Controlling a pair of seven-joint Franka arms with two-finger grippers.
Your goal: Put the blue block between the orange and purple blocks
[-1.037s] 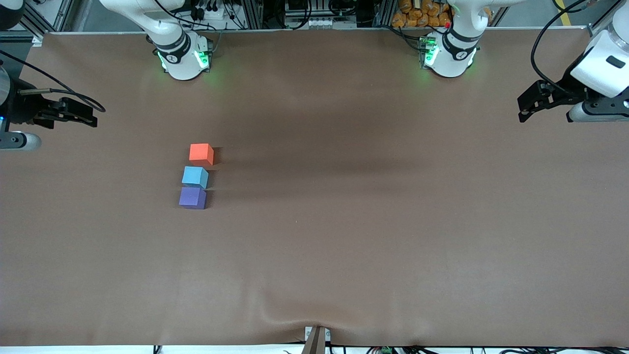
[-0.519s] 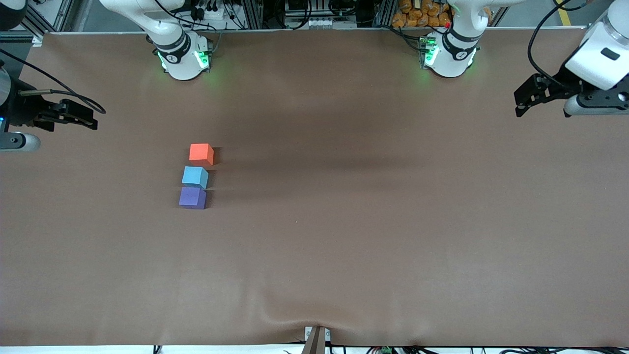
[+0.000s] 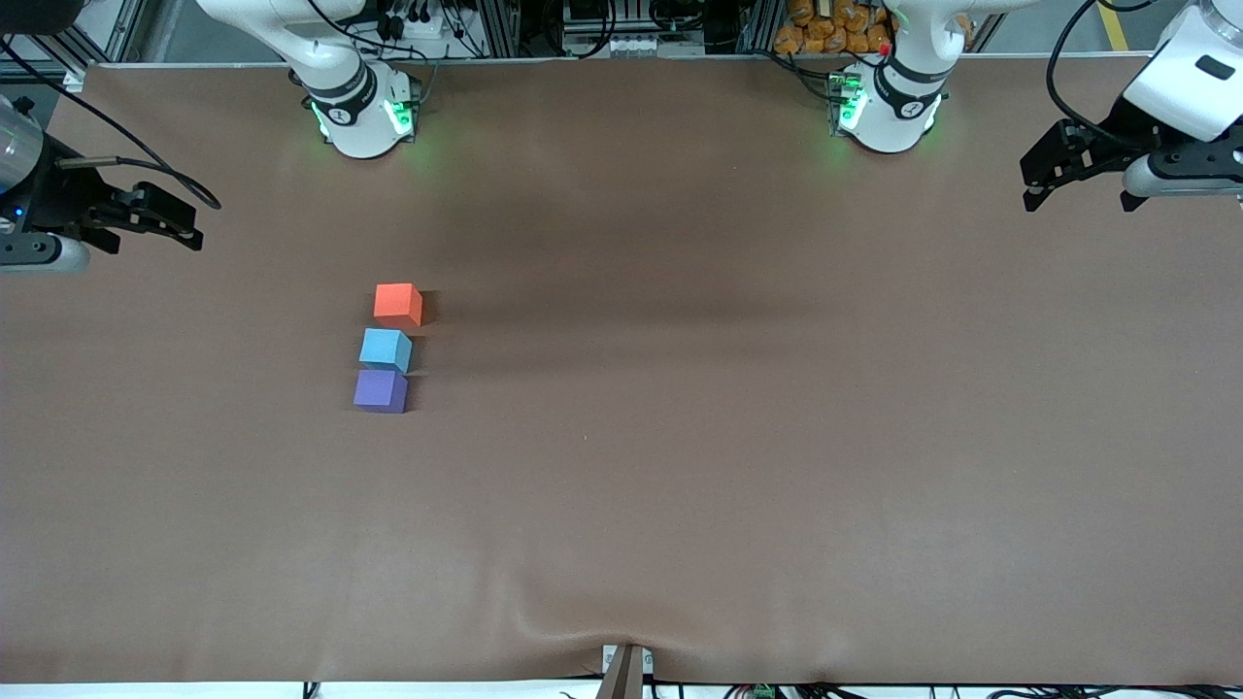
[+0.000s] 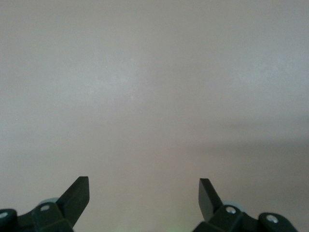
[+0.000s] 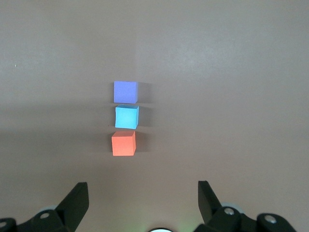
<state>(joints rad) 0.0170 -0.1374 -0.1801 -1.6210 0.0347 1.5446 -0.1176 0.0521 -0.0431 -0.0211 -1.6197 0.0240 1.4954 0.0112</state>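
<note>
The blue block [image 3: 386,349] [image 5: 127,116] sits on the brown table between the orange block [image 3: 398,303] [image 5: 123,143] and the purple block [image 3: 381,391] [image 5: 125,92], in one short row. Orange is farthest from the front camera and purple nearest; blue touches purple or nearly so. My right gripper [image 3: 192,229] [image 5: 143,191] hangs open and empty over the right arm's end of the table, well apart from the row. At the left arm's end, my left gripper [image 3: 1031,187] [image 4: 145,186] is also open and empty, with only bare table under it.
Both arm bases [image 3: 361,115] [image 3: 889,109] stand along the table's edge farthest from the front camera. A small bracket [image 3: 623,670] sticks up at the edge nearest that camera. The brown cloth [image 3: 680,437] has a slight wrinkle there.
The left gripper has drawn back toward the bases' side of the table. The right gripper has barely moved. The three blocks have not moved.
</note>
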